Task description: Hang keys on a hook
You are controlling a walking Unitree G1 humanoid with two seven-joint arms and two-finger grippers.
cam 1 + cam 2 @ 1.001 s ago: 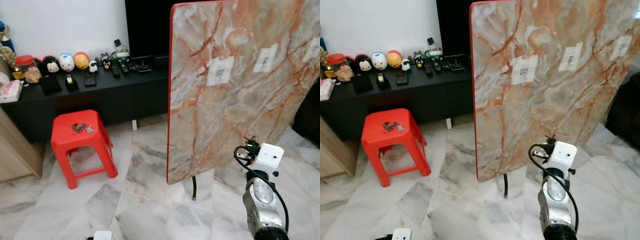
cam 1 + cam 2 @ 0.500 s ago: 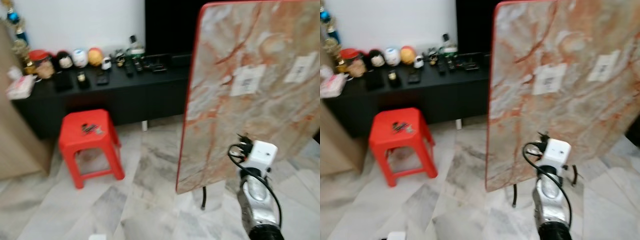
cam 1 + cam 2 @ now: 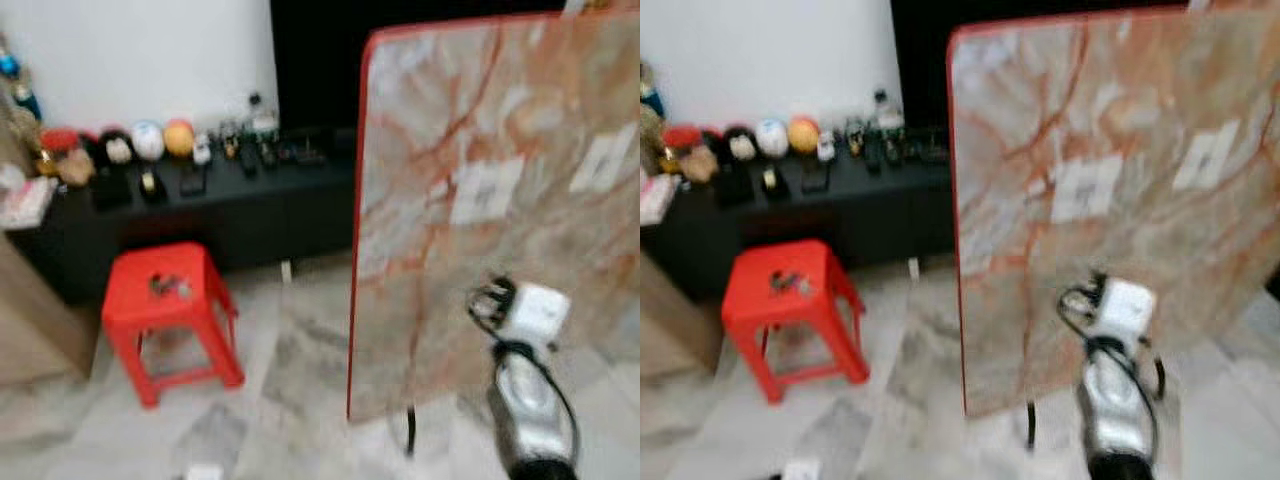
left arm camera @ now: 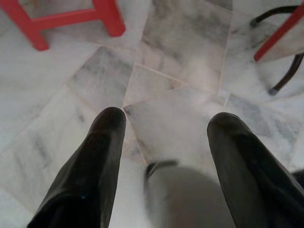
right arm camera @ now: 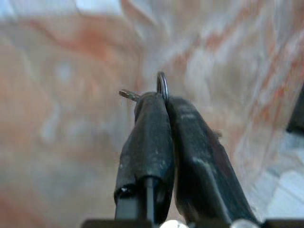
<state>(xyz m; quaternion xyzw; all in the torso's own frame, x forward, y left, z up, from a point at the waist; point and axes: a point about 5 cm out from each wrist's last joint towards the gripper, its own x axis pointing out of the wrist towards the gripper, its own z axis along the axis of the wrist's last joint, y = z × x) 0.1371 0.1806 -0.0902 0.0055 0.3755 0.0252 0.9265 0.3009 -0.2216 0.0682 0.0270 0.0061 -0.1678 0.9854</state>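
Note:
My right gripper (image 5: pixel 164 99) is shut on a small metal key ring (image 5: pixel 162 84), and a key tip (image 5: pixel 127 94) pokes out beside the fingers. It is held up close to a marble-patterned board with a red edge (image 3: pixel 480 200), which stands upright and carries white patches (image 3: pixel 480 190). My right arm (image 3: pixel 528 390) rises in front of that board. Another bunch of keys (image 3: pixel 168 287) lies on a red plastic stool (image 3: pixel 165 310) to the left. My left gripper (image 4: pixel 166 121) hangs open over the marble floor with nothing between its fingers.
A low black cabinet (image 3: pixel 200 215) against the white wall holds figurines and remotes. A wooden cabinet side (image 3: pixel 25 340) stands at far left. The board's black legs (image 4: pixel 285 76) rest on the marble floor. The head views are blurred.
The whole picture has shifted and blurred, so the camera has moved. My right arm stays raised before the board, still holding the key ring.

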